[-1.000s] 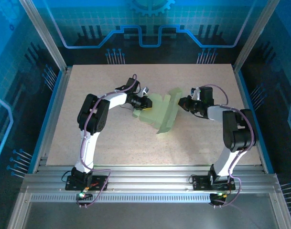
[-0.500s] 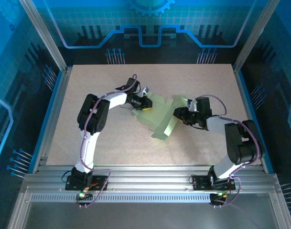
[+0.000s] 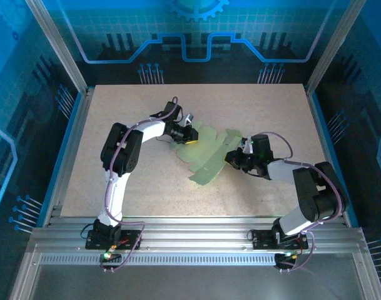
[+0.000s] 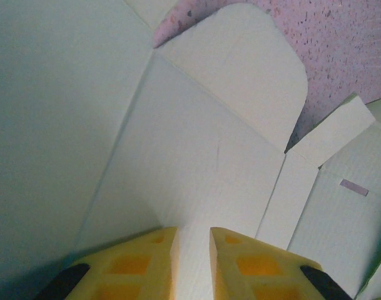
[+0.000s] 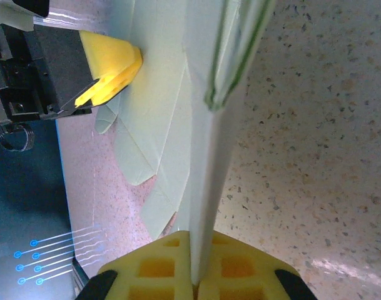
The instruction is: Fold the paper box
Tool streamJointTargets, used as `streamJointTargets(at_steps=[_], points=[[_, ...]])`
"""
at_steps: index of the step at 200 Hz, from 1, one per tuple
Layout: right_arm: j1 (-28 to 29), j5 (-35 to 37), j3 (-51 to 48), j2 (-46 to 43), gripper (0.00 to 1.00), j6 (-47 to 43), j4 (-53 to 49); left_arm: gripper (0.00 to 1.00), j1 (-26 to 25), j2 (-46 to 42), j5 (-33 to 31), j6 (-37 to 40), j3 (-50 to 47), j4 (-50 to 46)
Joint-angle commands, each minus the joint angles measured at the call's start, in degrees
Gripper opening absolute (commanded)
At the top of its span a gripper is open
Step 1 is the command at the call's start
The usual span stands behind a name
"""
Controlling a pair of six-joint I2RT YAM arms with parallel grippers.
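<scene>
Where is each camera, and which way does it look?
Top camera: high behind the arms, looking down at the table; both arms show, left pincer at the paper box and right pincer holding it.
Left wrist camera: on the left arm, looking along its yellow fingers over the box's flaps.
Right wrist camera: on the right arm, looking past its yellow fingers along the pinched box toward the left pincer.
All share the box.

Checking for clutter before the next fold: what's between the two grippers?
The paper box itself: its pale green sheet runs from the left gripper to the right gripper, which pinches an edge. The top external view shows it.
</scene>
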Motion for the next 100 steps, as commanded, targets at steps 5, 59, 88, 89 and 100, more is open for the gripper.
streamJointTargets(at_steps=[5, 59, 88, 89, 100], points=[[1.4, -0.6, 1.2, -0.2, 0.00, -2.4, 0.2, 0.22, -0.8, 5.0, -2.0, -0.2, -1.3, -5.4], [1.0, 3.0, -0.8, -2.6, 0.00, -1.8, 4.2, 0.58, -0.7, 0.5, -2.5, -1.0, -4.6, -1.8], [-0.2, 5.1, -0.3, -3.6, 0.00, -2.8, 5.3, 0.85, -0.6, -8.7, -2.5, -1.9, -5.7, -1.0], [-0.2, 5.1, -0.3, -3.6, 0.00, -2.8, 5.4, 0.85, -0.6, -9.1, -2.5, -1.9, -5.7, -1.0], [-1.2, 5.1, -0.2, -3.6, 0.00, -2.7, 7.0, 0.94, -0.7, -13.5, -3.9, -1.8, -6.3, -0.7]])
